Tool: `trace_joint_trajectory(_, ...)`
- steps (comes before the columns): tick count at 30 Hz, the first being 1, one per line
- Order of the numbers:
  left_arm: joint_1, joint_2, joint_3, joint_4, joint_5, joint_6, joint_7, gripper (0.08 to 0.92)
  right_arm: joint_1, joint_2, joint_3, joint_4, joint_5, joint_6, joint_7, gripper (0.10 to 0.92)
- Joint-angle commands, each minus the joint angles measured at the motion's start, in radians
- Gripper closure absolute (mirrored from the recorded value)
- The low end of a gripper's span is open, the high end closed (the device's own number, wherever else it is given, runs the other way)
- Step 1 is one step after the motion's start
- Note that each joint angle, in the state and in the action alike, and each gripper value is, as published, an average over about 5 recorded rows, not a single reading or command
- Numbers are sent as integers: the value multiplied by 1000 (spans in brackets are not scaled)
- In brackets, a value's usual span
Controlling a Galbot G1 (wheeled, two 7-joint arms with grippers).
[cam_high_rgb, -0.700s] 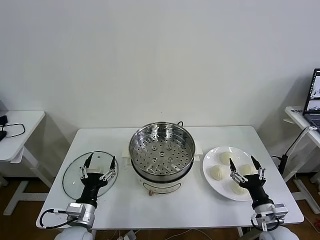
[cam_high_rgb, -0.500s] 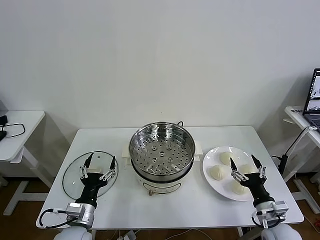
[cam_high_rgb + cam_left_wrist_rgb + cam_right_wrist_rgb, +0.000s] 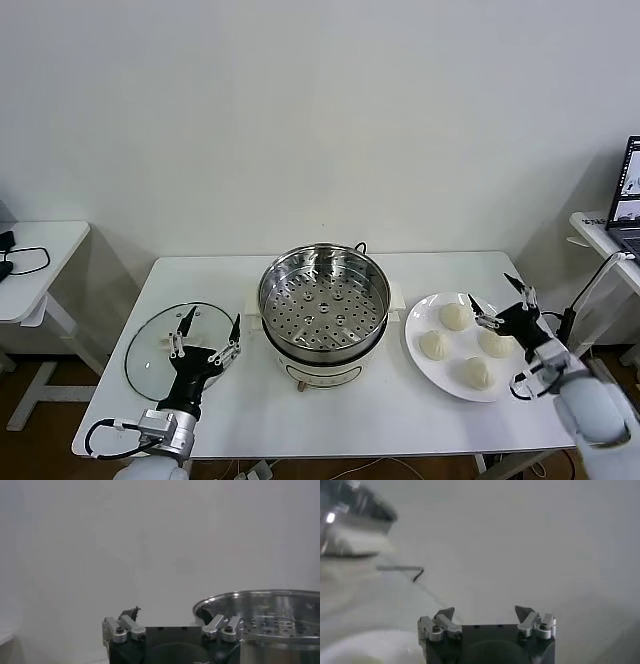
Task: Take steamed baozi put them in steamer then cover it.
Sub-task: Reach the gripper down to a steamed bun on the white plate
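The big white table (image 3: 330,420) holds it all. The steamer (image 3: 324,300) sits in the middle, lid off, tray bare — no buns in it yet. The glass lid (image 3: 160,345) lies flat on the robot's left side, w/ the left gripper (image 3: 207,338) parked over its near edge, fingers wide apart, holding nothing. The white plate (image 3: 425,370) is on the right, near the table's right edge, w/ four steamed baozi (image 3: 455,316) on it, round so no long side to line up. The right gripper (image 3: 502,300) is the closer one; it hangs at the plate's far right rim, fingers spread, empty. The buns lie just toward the pot from it. Probably next: reach in for one. There is bare table between plate & pot — room to carry across.
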Motion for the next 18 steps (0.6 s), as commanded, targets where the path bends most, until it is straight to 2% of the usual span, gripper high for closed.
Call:
trace_joint_trajectory(1,1,-1,20,0,17,-8,4,177,249,-240,-215,-127,-137,-47,-255,203)
trace_joint_trajectory(8,3,-7,28,4,25,-9,3,177,701,-232,-611,-324,-155,2,-645,203)
trace_joint_trajectory(13,2,-11,21,5,25,-10,3,177,957,-141,-845,-463,-167,24,-772,203)
trace_joint_trajectory(18,-1,-16,13,17,28,-13,6,177,1066,-45,-963,-576,-206,51,-832,203)
